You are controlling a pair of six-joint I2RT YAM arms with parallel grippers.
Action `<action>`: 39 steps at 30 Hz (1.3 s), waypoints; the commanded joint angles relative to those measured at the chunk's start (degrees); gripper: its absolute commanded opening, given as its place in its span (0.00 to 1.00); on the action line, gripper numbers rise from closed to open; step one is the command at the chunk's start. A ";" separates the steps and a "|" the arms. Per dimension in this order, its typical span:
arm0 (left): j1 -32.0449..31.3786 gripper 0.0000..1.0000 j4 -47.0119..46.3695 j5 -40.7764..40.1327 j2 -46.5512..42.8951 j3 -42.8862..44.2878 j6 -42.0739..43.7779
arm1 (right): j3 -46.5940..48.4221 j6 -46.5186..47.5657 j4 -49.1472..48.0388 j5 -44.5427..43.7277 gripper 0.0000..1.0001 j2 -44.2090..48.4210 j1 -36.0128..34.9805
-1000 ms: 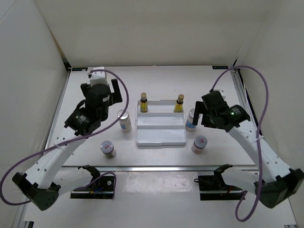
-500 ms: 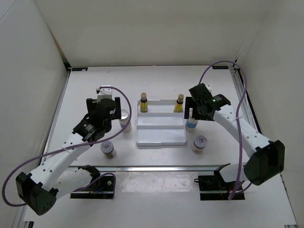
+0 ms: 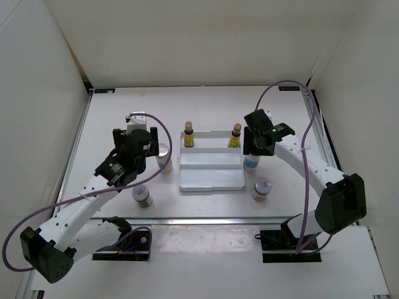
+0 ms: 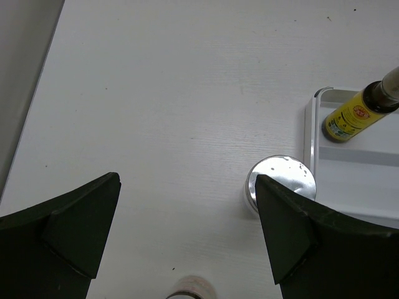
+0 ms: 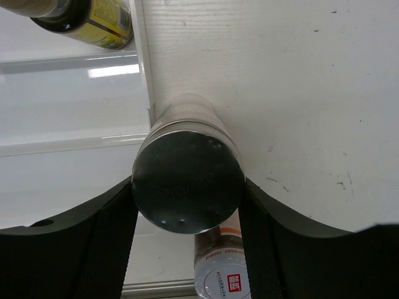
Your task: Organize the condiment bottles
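Two slim brown bottles stand at the back corners of the white tray. The right whitish silver-lidded cylinder stands just right of the tray rim, and my right gripper is shut on it, a finger touching each side of the lid. My left gripper hangs open above the table. The left silver-lidded cylinder stands beside its right finger, outside the jaws. Squat red-marked jars stand at the front left and front right.
The enclosure's white walls close in the table at the back and both sides. In the right wrist view the red-marked jar stands close in front of the held cylinder. A brown bottle stands in the tray's back-left corner in the left wrist view.
My right arm swung left over the right cylinder and its jaws closed onto it. My left arm came down and forward beside the left cylinder, then held still.
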State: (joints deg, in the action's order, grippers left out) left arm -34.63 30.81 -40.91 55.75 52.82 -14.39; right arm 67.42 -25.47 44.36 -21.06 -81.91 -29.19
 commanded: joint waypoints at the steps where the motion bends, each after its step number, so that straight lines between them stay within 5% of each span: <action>1: -0.17 1.00 -0.92 0.39 -0.29 0.53 0.07 | -0.53 0.86 -2.52 0.05 0.53 0.17 0.27; 7: -0.17 1.00 -0.92 -0.14 -0.29 0.53 0.07 | -0.53 0.86 -2.00 0.05 0.24 3.86 0.27; 18: -0.17 1.00 -0.92 -0.14 -0.81 0.53 0.07 | 2.62 3.76 0.29 -3.28 0.00 7.81 0.27; 39: -0.17 1.00 -0.92 -0.14 -0.81 0.53 0.07 | 11.33 6.23 -1.81 -4.17 0.00 6.94 -11.06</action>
State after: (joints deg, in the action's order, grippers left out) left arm -34.63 30.79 -40.93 55.92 52.82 -14.39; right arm 76.53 -20.75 48.45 -23.44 -74.32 -39.86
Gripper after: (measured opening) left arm 0.998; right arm 0.641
